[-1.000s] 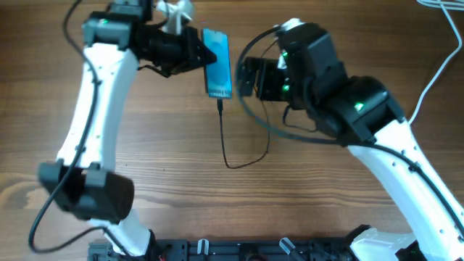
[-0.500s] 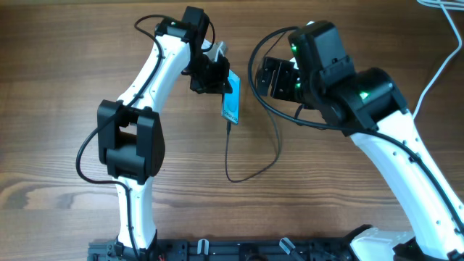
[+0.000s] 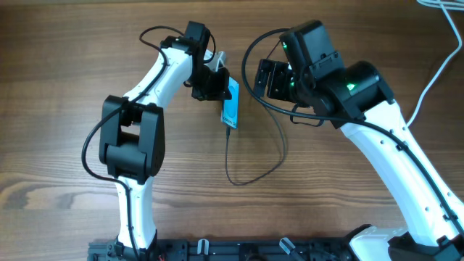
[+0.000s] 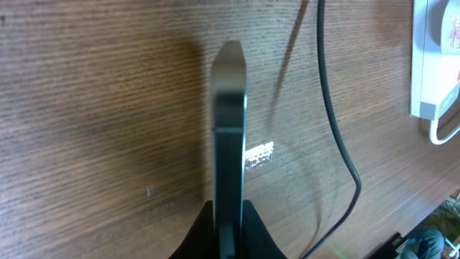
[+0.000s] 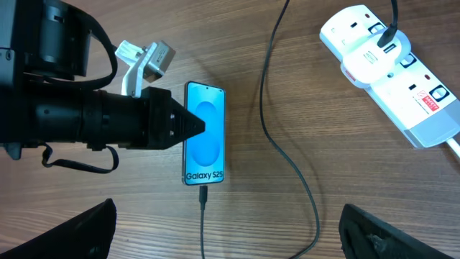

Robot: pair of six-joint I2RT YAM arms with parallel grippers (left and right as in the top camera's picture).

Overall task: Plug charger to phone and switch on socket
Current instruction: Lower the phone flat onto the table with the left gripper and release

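Observation:
The phone has a teal screen with "Galaxy" text and faces the right wrist camera. My left gripper is shut on it. In the left wrist view the phone shows edge-on between the jaws. In the overhead view the phone sits tilted at the left gripper. The charger's black connector sits in the phone's bottom edge. Its thin cable loops below. The white socket carries the white plug. My right gripper is open and empty, above the phone's right side.
The socket's end also shows at the right edge of the left wrist view; in the overhead view the right arm hides it. A thick white cord runs along the table's far right. A small white bracket sits on the left wrist.
The left gripper lowered the phone toward the table and turned it on edge. The cable followed. The right arm shifted slightly.

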